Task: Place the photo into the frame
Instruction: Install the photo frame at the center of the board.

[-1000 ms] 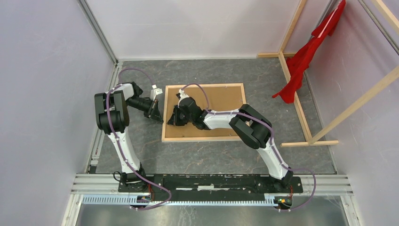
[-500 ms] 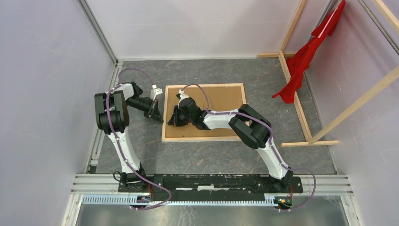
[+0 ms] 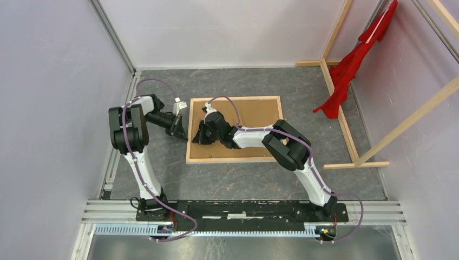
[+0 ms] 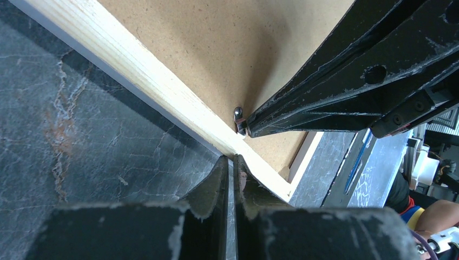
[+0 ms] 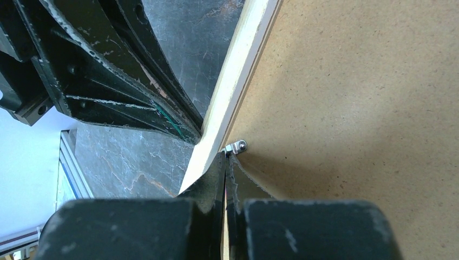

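Note:
The frame lies back side up on the dark floor, its bare wood rails around a brown backing board. The photo is hidden. My left gripper is shut, its tips pressed against the outer edge of the frame's left rail. My right gripper is also shut, and its tips touch a small metal clip where the board meets the rail. The two grippers face each other across that rail.
A red cloth hangs on bare wooden beams at the right. Pale walls close in the left and back sides. The arms' base rail runs along the near edge.

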Controlling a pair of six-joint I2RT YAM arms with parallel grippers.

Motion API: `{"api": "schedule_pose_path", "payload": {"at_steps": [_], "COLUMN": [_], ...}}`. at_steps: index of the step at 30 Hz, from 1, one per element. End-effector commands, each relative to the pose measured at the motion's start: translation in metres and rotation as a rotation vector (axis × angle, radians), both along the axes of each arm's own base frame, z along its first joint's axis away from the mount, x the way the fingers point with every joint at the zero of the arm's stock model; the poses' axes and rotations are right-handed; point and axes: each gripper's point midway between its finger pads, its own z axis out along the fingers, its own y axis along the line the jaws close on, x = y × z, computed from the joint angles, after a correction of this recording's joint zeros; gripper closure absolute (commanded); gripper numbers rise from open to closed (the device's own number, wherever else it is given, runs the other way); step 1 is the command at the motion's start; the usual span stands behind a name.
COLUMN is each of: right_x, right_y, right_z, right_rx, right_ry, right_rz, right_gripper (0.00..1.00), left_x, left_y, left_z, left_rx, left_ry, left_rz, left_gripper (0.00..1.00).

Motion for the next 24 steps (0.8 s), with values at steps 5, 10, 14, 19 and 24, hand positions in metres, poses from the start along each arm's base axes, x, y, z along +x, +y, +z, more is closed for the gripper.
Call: {"api": "schedule_pose_path", "payload": {"at_steps": [5, 10, 14, 19, 24], "right_x": [0.011, 0.016, 0.019, 0.021, 0.023], "right_y": [0.001, -0.001, -0.003, -0.004, -0.002], "right_z": [-0.004, -0.007, -0.009, -0.01, -0.005], "right_rx": [-0.015, -0.022, -0.026, -0.036, -0.031], "right_ry": [-0.021, -0.022, -0.021, -0.028, -0.043], "right_rz": [-0.02, -0.032, -0.038, -0.043, -0.037], "right_gripper": [1.0, 1.0, 1.0, 1.0, 1.0], "left_x": [0.007, 0.006, 0.006, 0.006, 0.006], "left_y": [0.006, 0.007, 0.007, 0.006, 0.007], "left_z": [-0.017, -0.017, -0.017, -0.018, -0.019], "left_rx": [0.064, 0.069, 0.069, 0.065, 0.075], "left_ry": [-0.067, -0.068, -0.071, -0.07, -0.072], "left_rz": [-0.046, -0.048, -0.051, -0.052, -0.059], "left_gripper": [0.9, 0.9, 0.9, 0.9, 0.9]}}
